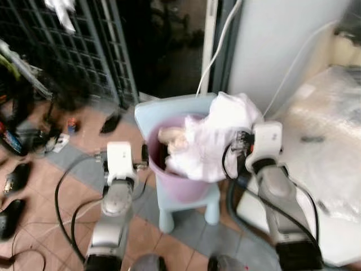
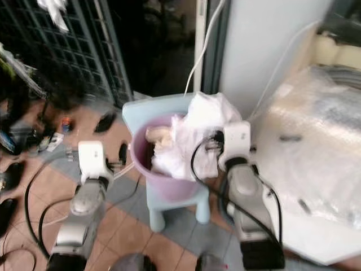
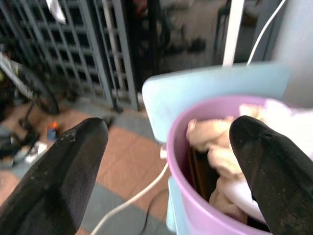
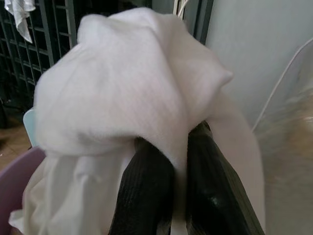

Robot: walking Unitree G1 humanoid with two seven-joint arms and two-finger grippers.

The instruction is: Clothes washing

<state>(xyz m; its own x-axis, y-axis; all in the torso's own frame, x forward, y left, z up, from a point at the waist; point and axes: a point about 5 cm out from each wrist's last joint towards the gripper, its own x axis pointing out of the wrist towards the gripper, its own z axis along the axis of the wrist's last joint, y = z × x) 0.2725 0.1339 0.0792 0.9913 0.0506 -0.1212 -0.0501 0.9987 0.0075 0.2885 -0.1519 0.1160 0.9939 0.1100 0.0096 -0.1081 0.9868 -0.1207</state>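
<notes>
The dark clutter [image 1: 17,141] on the floor at far left is smeared by blur, so I can't tell what any of it is. The white garment [image 1: 217,135] bulges over the purple bucket [image 1: 180,183], covering its right rim and most of what lies inside. The right gripper [image 4: 171,196] has its fingertips buried in that cloth. The wrapped bulk [image 1: 327,135] on the right runs off the edge.
</notes>
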